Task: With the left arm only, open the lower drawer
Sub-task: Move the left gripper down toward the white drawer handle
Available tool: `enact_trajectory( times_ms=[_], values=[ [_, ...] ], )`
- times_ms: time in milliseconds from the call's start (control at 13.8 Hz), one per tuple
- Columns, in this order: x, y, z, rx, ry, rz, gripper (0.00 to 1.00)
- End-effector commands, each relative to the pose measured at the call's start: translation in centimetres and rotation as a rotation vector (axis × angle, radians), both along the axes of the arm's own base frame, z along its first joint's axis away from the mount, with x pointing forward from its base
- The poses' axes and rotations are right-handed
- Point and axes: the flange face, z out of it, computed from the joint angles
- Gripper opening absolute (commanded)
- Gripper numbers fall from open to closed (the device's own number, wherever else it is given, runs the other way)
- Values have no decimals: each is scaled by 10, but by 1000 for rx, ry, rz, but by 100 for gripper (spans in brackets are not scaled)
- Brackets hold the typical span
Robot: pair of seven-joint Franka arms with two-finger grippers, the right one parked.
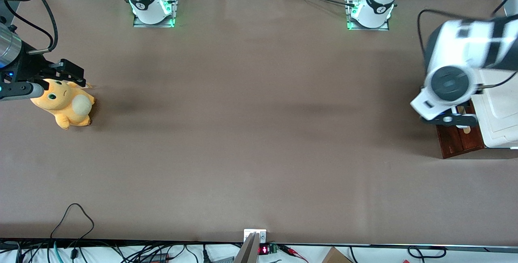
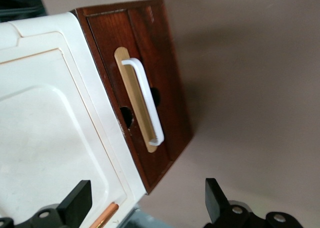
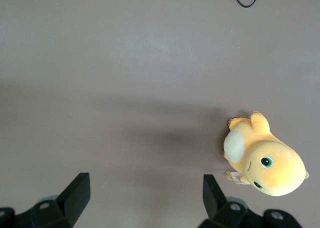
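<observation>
The lower drawer shows its dark reddish-brown front with a white loop handle on a pale wood strip. No pale inside shows. It sits under the white cabinet top at the working arm's end of the table. The left arm reaches over the cabinet. Its gripper hangs above the drawer front. In the left wrist view the gripper is open, with its two black fingers wide apart. Nothing is held. The handle lies apart from the fingers.
A yellow plush toy lies toward the parked arm's end of the table. Two arm bases stand along the edge farthest from the front camera. Cables trail at the nearest edge. The cabinet top runs out of the front view.
</observation>
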Motion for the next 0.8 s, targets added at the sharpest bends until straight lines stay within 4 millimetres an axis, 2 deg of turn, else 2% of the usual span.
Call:
enact_trajectory(
  times_ms=[0,145,362,580,652,725],
  values=[
    [-12,-3,-50,201,39,-24,100],
    [-19,-4,-87,315,18,0,100],
    [-25,-2,-111,383,47,-47,100],
    [-44,-8,-159,575,16,-74,100],
    [-46,-14,-169,591,6,-77,100],
    [-46,-15,-169,603,1,-84,100]
  ],
)
